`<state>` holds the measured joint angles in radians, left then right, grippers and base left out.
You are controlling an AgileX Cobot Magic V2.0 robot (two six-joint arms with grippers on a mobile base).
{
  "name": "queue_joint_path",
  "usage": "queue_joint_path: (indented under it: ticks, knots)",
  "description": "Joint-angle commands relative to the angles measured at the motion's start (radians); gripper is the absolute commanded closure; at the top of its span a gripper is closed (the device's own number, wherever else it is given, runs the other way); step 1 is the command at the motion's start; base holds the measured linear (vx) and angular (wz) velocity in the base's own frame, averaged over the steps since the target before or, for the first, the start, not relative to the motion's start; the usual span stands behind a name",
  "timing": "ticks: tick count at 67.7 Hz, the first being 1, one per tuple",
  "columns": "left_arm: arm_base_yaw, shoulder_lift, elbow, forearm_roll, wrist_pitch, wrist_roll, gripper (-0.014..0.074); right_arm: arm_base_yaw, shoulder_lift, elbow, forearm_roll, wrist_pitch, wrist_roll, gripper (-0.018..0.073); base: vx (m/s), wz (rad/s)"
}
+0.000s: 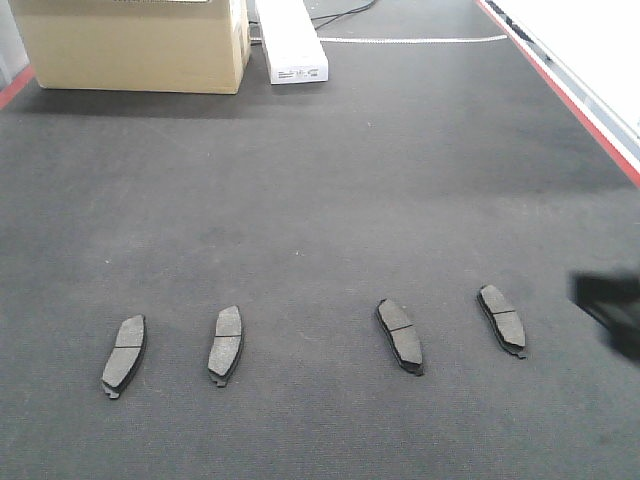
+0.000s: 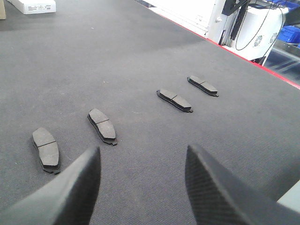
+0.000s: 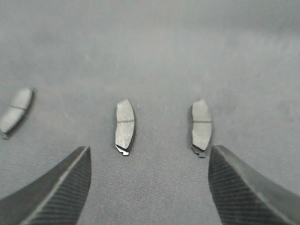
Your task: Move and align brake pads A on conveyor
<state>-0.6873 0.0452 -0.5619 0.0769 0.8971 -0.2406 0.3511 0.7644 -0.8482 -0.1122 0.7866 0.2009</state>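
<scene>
Several brake pads A lie flat in a rough row across the near part of the dark conveyor (image 1: 320, 180). From left to right they are pad (image 1: 125, 354), pad (image 1: 226, 343), pad (image 1: 400, 335) and pad (image 1: 502, 319). The left two tilt one way and the right two the other. My left gripper (image 2: 143, 150) hovers open and empty over bare belt, nearer than pad (image 2: 102, 125) and pad (image 2: 46, 149). My right gripper (image 3: 150, 149) is open and empty, just short of pad (image 3: 125, 124) and pad (image 3: 201, 124). A dark blurred part of my right arm (image 1: 610, 305) shows at the right edge.
A cardboard box (image 1: 130, 45) and a long white box (image 1: 290, 40) stand at the belt's far end. A red edge strip (image 1: 570, 95) runs along the right side, with white equipment and cables (image 2: 253, 28) beyond it.
</scene>
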Motion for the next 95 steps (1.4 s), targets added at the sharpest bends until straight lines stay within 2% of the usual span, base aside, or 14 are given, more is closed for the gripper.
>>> queue_joint_path:
  ticks: [1, 10, 24, 48, 53, 57, 61, 64, 67, 77, 95]
  knots:
    - [-0.009, 0.017, -0.02, 0.002, -0.077, -0.002, 0.0199, -0.001, -0.135, 0.058, -0.02, -0.093, -0.001, 0.0054, 0.0, 0.0]
    - [-0.009, 0.017, -0.02, 0.005, -0.082, -0.002, 0.0199, -0.001, -0.336, 0.196, -0.02, -0.155, -0.011, 0.0054, 0.0, 0.0]
    - [-0.009, 0.017, -0.02, 0.009, -0.099, -0.002, 0.0199, -0.001, -0.556, 0.357, -0.013, -0.25, -0.107, 0.0054, 0.0, 0.0]
    - [-0.009, 0.017, -0.02, 0.009, -0.102, -0.002, 0.0209, -0.001, -0.62, 0.472, -0.015, -0.441, -0.101, 0.0057, 0.0, 0.0]
    - [-0.009, 0.017, -0.02, 0.006, -0.106, -0.003, 0.0272, -0.001, -0.62, 0.471, -0.015, -0.447, -0.101, 0.0109, 0.0, 0.0]
    - [-0.009, 0.018, -0.02, 0.005, -0.118, -0.003, 0.0385, -0.001, -0.62, 0.471, -0.015, -0.446, -0.101, 0.0198, 0.0, 0.0]
    - [-0.009, 0.019, -0.02, 0.006, -0.142, -0.003, 0.0517, -0.001, -0.62, 0.471, -0.015, -0.446, -0.101, 0.033, 0.0, 0.0]
    - [-0.009, 0.019, -0.02, 0.006, -0.17, -0.002, 0.0606, -0.001, -0.62, 0.471, -0.015, -0.452, -0.099, 0.0463, 0.0, 0.0]
    - [-0.009, 0.019, -0.02, 0.006, -0.204, -0.002, 0.0605, -0.001, -0.62, 0.471, -0.014, -0.458, -0.097, 0.0577, 0.0, 0.0]
    - [-0.009, 0.019, -0.02, 0.007, -0.295, -0.002, 0.0604, -0.001, -0.62, 0.471, -0.004, -0.453, -0.095, 0.0571, 0.0, 0.0]
    - [-0.009, 0.019, -0.02, 0.007, -0.297, -0.002, 0.0603, -0.001, -0.62, 0.471, -0.004, -0.453, -0.096, 0.0571, 0.0, 0.0]
